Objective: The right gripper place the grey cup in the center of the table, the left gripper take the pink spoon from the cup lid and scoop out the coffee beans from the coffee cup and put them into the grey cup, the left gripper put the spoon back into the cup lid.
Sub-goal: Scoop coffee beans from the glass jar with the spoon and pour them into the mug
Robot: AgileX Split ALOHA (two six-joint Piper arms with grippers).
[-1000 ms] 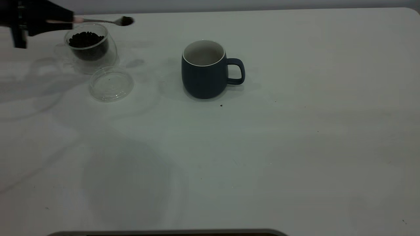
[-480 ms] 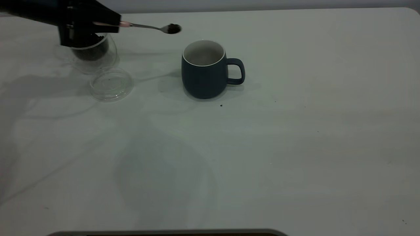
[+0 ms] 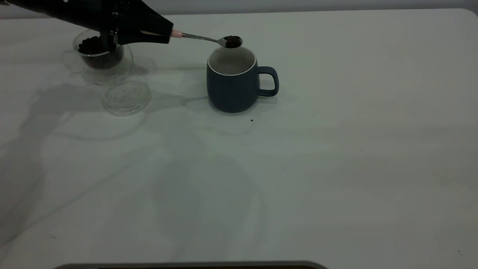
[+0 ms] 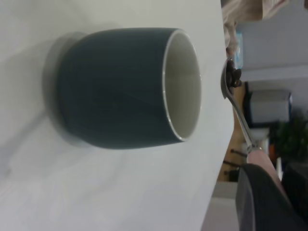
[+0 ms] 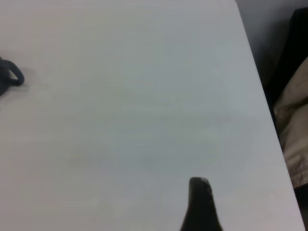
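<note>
Fingers of left gripper [image 3: 164, 33] closed on pink spoon [image 3: 203, 37], bowl with coffee beans [image 3: 233, 41] just above opening of grey cup [image 3: 232, 79].

Cup placed on table [image 3: 336, 168]; pouring and spoon return left.

Coffee cup [image 3: 100, 56] partly hidden beside cup lid [image 3: 126, 95].

Right gripper [image 5: 199, 204] far from grey cup; cannot tell its state.

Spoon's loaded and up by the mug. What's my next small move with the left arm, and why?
Probably tip the spoon where it is, over the grey cup. The pink spoon holds coffee beans level, and its bowl sits above the cup's opening, so tipping now should drop beans into the cup.
</note>
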